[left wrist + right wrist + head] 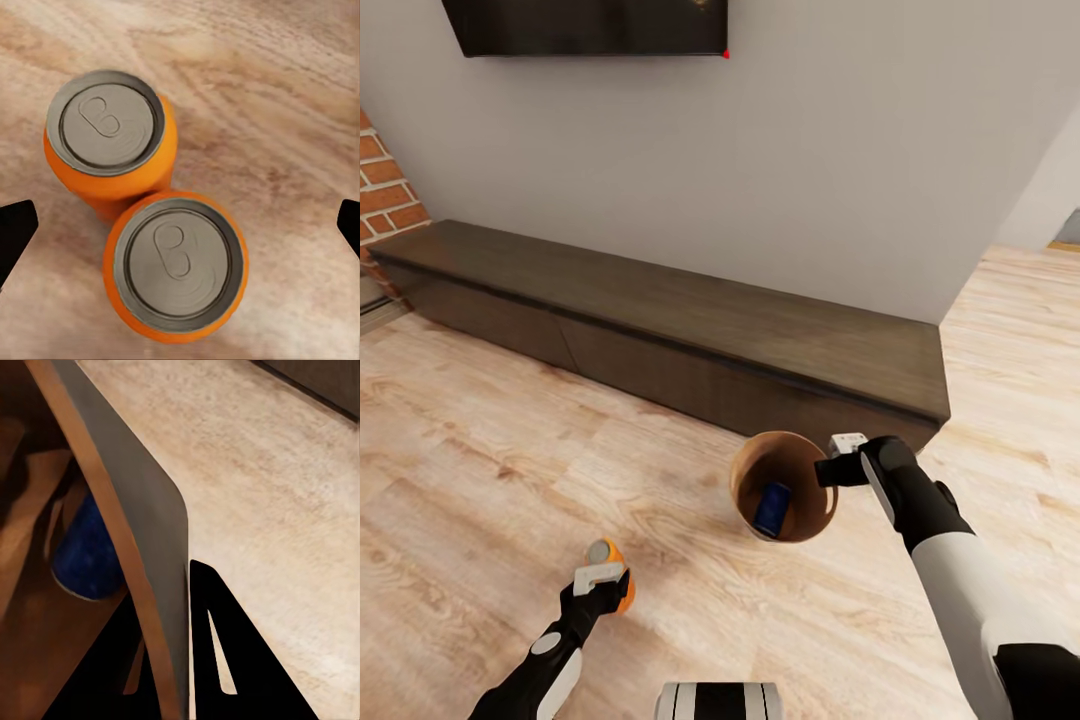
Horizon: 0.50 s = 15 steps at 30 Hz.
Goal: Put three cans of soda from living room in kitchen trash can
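The robot stands on a light wood floor (pixel 480 470) in the living room, facing a long dark counter (pixel 690 330) against a grey wall, with a black screen (pixel 585 25) above it and brick (pixel 385 190) at the far left.

The right pincer (pixel 830 470) pinches the rim of the bin (pixel 745 475), one finger inside and one finger outside the wall, as the right wrist view shows (pixel 161 585). The bin sits tilted in front of the counter's right part, its brown inside open to the head camera. A dark blue can (pixel 772 508) lies inside it.

The left pincer (pixel 600 590) hangs low at the near left, directly over two orange cans. In the left wrist view both cans stand upright on the floor and touch each other, the first can (pixel 109 139) and the second can (pixel 176 262), silver tops up. The black fingertips (pixel 15 232) are spread wide at both sides, apart from the cans, pinching nothing. In the head view only one orange can (pixel 610 560) shows just behind the pincer.
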### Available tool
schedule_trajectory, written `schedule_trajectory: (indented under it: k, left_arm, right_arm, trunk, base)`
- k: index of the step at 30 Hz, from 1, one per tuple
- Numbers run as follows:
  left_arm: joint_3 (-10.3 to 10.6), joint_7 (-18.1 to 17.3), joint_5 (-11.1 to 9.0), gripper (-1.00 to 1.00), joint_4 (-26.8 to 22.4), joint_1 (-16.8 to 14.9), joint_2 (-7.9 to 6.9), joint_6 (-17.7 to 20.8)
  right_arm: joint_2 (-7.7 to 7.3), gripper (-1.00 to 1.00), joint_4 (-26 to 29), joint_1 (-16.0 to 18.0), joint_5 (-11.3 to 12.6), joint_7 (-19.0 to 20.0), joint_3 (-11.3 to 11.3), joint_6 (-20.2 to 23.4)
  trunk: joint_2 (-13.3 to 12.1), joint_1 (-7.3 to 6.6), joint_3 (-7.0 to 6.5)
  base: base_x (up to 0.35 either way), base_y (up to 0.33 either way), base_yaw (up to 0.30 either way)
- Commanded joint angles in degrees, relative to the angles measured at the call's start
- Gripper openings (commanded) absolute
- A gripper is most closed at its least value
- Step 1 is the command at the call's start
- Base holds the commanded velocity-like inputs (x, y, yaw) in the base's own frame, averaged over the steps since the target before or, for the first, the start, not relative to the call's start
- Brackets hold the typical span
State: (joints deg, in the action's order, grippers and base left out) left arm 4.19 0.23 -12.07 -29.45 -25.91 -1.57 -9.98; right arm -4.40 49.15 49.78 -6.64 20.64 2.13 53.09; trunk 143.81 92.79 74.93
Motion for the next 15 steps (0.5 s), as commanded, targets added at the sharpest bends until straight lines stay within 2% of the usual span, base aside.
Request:
schedule_trajectory:
  k: [1, 15]
  left_arm:
    - [0.0, 0.0, 0.0, 1.00, -0.1, 0.0, 0.00, 0.0]
    - [0.0, 0.0, 0.0, 1.00, -0.4, 0.1, -0.01, -0.2]
  right_arm:
    - [0.05, -1.00, 0.0, 0.0, 1.3, 0.3, 0.0, 0.2]
    - [0.33, -1.00, 0.1, -0.6, 1.2, 0.3, 0.1, 0.3]
  trunk:
    - [0.0, 0.00, 0.00]
    - [0.0, 0.00, 0.00]
  base:
    - [0.118, 0.000, 0.000]
    - [0.017, 0.000, 0.000]
